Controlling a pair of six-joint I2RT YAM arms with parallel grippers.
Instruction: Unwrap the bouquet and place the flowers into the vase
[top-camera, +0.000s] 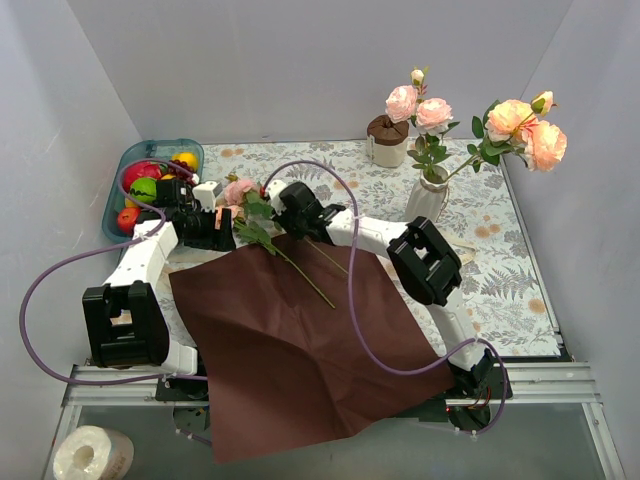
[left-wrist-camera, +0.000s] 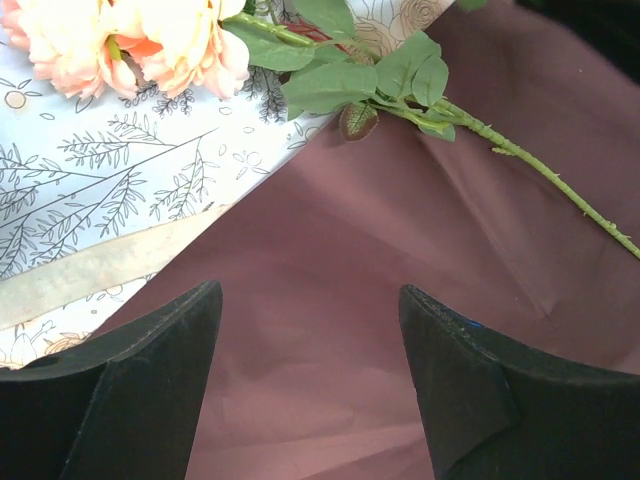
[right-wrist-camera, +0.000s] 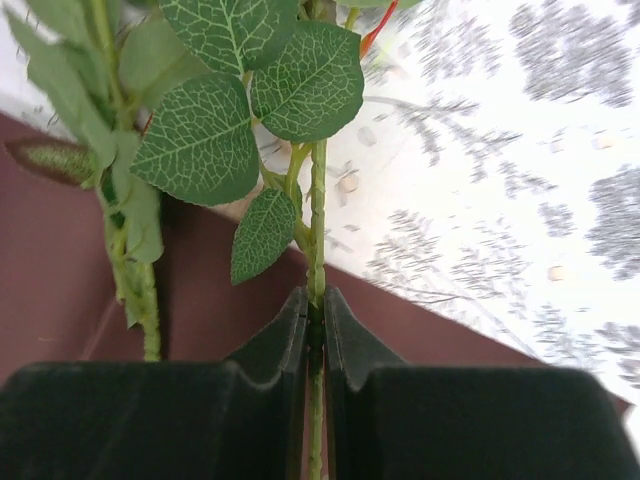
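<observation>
White-walled booth, tabletop under a leaf-print cloth (top-camera: 500, 270). Unwrapping looks done to me: the dark maroon wrapping paper (top-camera: 290, 350) lies spread flat beneath both grippers. Several pink and peach artificial roses (top-camera: 505, 125) already stand in the small white ribbed ceramic vase (top-camera: 428, 198), well away from the right gripper (right-wrist-camera: 315, 330). That one's pinched tight on a thin green rose stem (right-wrist-camera: 317, 200), with a second leafy stem (right-wrist-camera: 125, 250) just to its left. Left gripper (left-wrist-camera: 310, 310) hangs spread apart over the paper, empty, with a peach bloom (left-wrist-camera: 130, 40) ahead of it. So I'd guess at least two flowers to go.
</observation>
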